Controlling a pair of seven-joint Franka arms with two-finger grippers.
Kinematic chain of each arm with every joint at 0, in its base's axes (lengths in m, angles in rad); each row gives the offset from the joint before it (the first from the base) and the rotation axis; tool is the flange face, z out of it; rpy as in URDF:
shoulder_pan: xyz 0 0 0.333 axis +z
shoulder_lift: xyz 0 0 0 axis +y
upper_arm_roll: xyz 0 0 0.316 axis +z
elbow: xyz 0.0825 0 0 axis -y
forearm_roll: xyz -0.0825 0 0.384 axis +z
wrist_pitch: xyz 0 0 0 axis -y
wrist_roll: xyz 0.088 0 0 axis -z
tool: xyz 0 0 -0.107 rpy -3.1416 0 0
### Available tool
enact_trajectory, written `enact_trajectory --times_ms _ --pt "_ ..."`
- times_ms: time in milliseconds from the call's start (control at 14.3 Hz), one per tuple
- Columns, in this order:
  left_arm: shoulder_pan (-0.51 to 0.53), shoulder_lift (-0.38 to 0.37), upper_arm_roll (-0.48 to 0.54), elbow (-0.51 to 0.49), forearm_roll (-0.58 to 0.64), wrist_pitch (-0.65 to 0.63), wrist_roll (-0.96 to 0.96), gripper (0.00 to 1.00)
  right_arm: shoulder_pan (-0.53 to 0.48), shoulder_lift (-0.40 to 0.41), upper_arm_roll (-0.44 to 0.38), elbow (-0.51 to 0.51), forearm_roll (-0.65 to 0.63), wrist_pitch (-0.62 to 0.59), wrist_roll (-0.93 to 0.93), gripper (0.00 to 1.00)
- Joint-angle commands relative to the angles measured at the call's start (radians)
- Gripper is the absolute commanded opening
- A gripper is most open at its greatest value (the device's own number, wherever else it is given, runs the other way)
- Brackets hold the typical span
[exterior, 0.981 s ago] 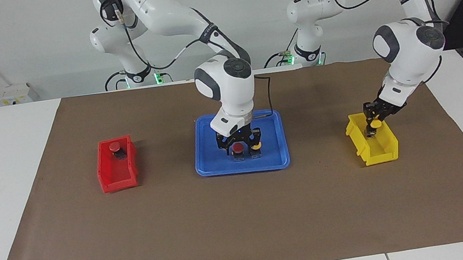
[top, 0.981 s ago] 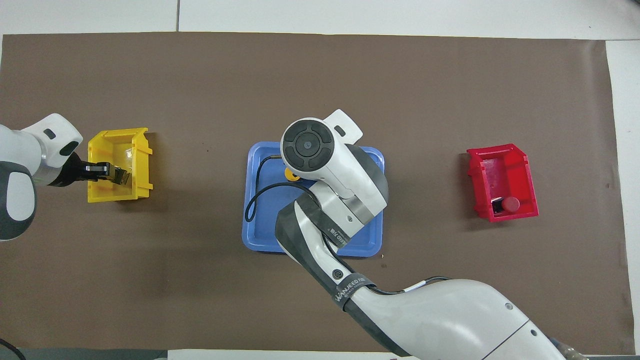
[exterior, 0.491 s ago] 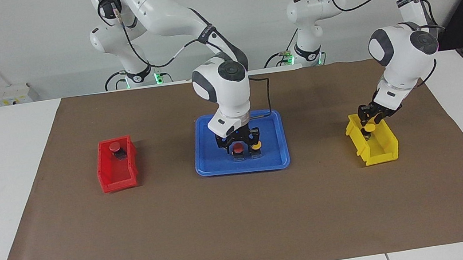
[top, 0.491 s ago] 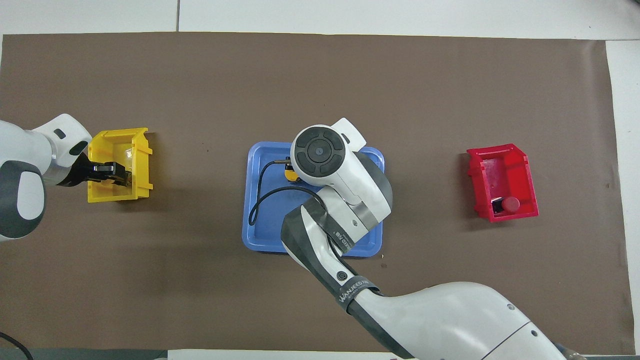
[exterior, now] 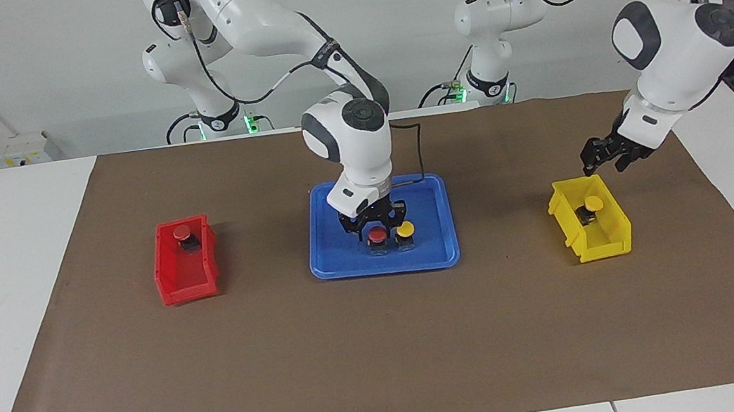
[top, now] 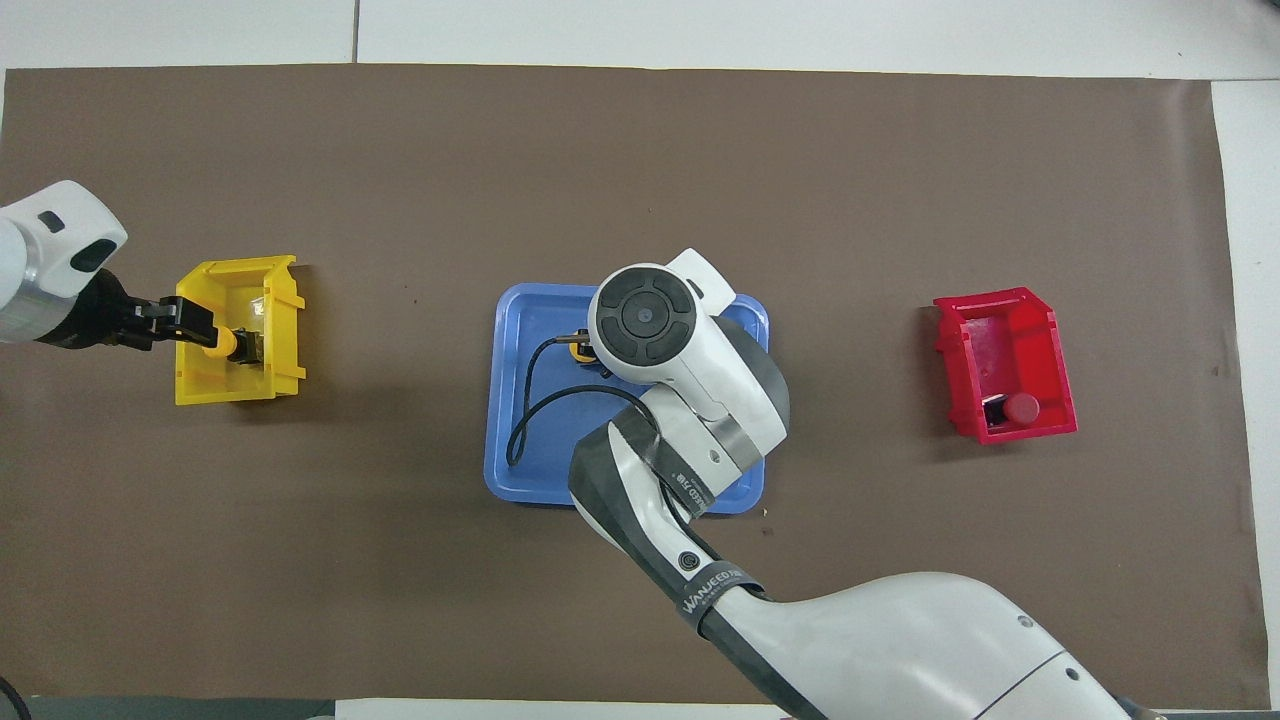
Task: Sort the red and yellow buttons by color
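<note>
- A red-capped button [exterior: 378, 234] and a yellow-capped button [exterior: 404, 231] are seen side by side in the blue tray [exterior: 332, 267]; small, rigid and probably light, they are best pinched at the dark body.
- The right gripper [exterior: 373, 222] is lowered, closing around the red one.
- The left gripper [exterior: 605, 153], fingers spread and empty, is raised above the yellow bin [exterior: 609, 241], where a second yellow button [exterior: 592, 205] lies.

A blue plastic tray [exterior: 430, 254] is seen at the centre of the facing view, with a red-capped button [exterior: 378, 235] and a yellow-capped button [exterior: 404, 231] side by side on it. A red plastic bin [exterior: 187, 283] at centre left holds another red-capped button [exterior: 182, 233]; a yellow plastic bin [exterior: 604, 242] at centre right holds another yellow-capped button [exterior: 593, 204].
</note>
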Motion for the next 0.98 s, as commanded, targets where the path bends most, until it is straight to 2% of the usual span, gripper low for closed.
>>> enact_trajectory --times_ms 0,140,280,421,631,771,911 --pt "-0.119 0.010 -0.001 0.008 -0.006 0.035 -0.189 1.00 -0.024 -0.028 0.007 -0.002 0.018 0.001 -0.026 0.18" --pt "-0.208 0.011 -0.004 -0.017 -0.011 0.109 -0.313 1.00 -0.069 -0.049 0.005 0.064 0.057 -0.099 -0.039 0.18" --pt "-0.303 0.030 -0.004 -0.032 -0.011 0.183 -0.457 1.00 -0.148 -0.136 0.002 0.048 0.063 -0.144 -0.139 0.18" --pt "-0.410 0.078 -0.004 -0.049 -0.011 0.289 -0.589 1.00 -0.247 -0.251 0.002 -0.032 0.063 -0.172 -0.218 0.19" --pt "-0.536 0.155 -0.001 -0.047 -0.009 0.361 -0.723 1.00 -0.379 -0.391 0.002 -0.174 0.063 -0.246 -0.410 0.19" --pt "-0.591 0.206 -0.001 -0.030 -0.005 0.385 -0.788 1.00 -0.465 -0.446 0.002 -0.248 0.064 -0.250 -0.556 0.19" --pt "-0.628 0.235 0.001 -0.026 -0.005 0.438 -0.834 1.00 -0.536 -0.468 0.002 -0.311 0.064 -0.212 -0.660 0.20"
